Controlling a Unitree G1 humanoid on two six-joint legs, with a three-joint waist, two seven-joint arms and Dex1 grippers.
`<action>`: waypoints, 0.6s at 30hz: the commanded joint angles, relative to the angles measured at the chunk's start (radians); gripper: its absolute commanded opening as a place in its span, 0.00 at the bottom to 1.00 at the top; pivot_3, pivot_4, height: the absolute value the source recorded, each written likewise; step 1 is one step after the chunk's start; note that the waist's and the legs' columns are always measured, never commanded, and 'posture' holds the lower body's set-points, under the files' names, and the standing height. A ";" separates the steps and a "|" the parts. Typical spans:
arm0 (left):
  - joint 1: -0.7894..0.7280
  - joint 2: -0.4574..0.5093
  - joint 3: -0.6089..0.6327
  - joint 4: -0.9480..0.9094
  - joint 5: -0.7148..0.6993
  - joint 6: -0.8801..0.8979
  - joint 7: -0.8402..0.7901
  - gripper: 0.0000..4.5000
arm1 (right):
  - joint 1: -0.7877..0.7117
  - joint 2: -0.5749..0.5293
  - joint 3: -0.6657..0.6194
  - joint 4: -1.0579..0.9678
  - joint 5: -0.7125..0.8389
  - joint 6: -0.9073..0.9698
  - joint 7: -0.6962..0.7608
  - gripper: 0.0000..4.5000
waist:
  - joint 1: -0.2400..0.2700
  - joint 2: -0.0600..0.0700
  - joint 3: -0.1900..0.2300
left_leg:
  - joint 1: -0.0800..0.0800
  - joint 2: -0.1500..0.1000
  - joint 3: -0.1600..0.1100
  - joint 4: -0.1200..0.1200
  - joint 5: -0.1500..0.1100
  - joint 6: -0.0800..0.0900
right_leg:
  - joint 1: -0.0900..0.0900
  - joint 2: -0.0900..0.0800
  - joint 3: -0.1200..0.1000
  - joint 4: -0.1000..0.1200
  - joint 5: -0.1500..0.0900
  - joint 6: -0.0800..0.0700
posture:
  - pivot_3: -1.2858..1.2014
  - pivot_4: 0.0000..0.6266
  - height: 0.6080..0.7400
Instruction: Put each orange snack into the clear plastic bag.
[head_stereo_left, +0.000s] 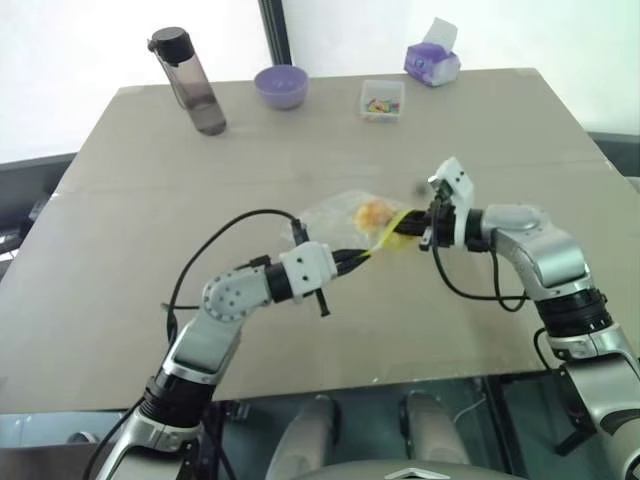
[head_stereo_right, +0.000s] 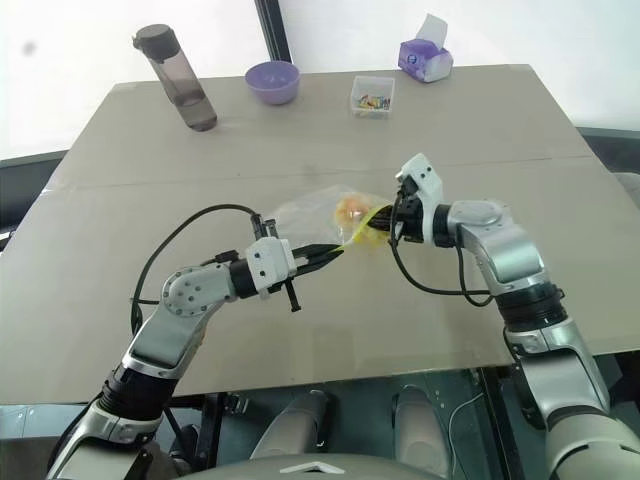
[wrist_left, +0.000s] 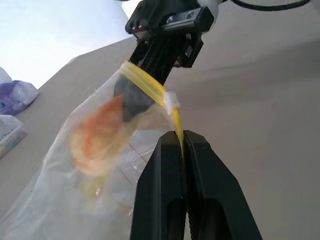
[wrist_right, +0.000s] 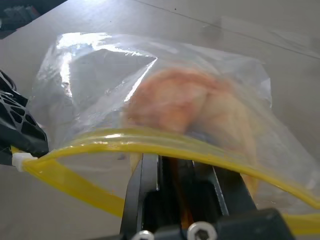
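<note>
Nearest us, our left gripper (wrist_left: 182, 145) pinches the yellow seal strip of the crinkly clear plastic bag (head_stereo_left: 335, 222), held above the tan table (head_stereo_left: 300, 150). Our right gripper (head_stereo_left: 408, 228) clamps the snack in the bag. Inside sits the round orange snack (head_stereo_left: 372, 213). Releasing the snack seems next. The bag's length runs to the back left, mouth toward us.

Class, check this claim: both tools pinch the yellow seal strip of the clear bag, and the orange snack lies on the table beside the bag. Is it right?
Not quite. The orange snack is inside the clear plastic bag, not beside it; the right wrist view shows it through the plastic. Only the left tool pinches the yellow seal strip.
</note>
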 joint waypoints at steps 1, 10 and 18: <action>-0.014 -0.012 -0.008 -0.011 -0.009 -0.026 -0.003 0.00 | -0.050 0.024 -0.023 0.031 0.002 0.028 -0.030 0.00 | -0.001 0.000 0.000 | 0.000 0.000 0.000 0.000 0.000 0.000 | 0.000 0.000 0.000 0.000 0.000 0.000 | 0.52 0.24 1.00; -0.012 -0.026 0.000 -0.004 0.002 -0.028 0.015 0.00 | -0.064 0.078 -0.093 -0.025 0.104 0.147 -0.050 0.52 | 0.002 0.000 0.000 | 0.000 0.000 0.000 0.000 0.000 0.000 | -0.001 0.000 0.000 0.000 0.000 0.000 | 0.52 0.24 1.00; 0.006 -0.050 0.049 -0.010 -0.027 0.005 0.076 0.00 | 0.045 -0.110 -0.124 -0.145 0.180 0.152 0.103 0.72 | 0.003 0.000 0.000 | -0.001 0.000 0.000 0.000 0.000 0.000 | -0.001 0.000 0.000 0.000 0.000 0.000 | 0.52 0.24 1.00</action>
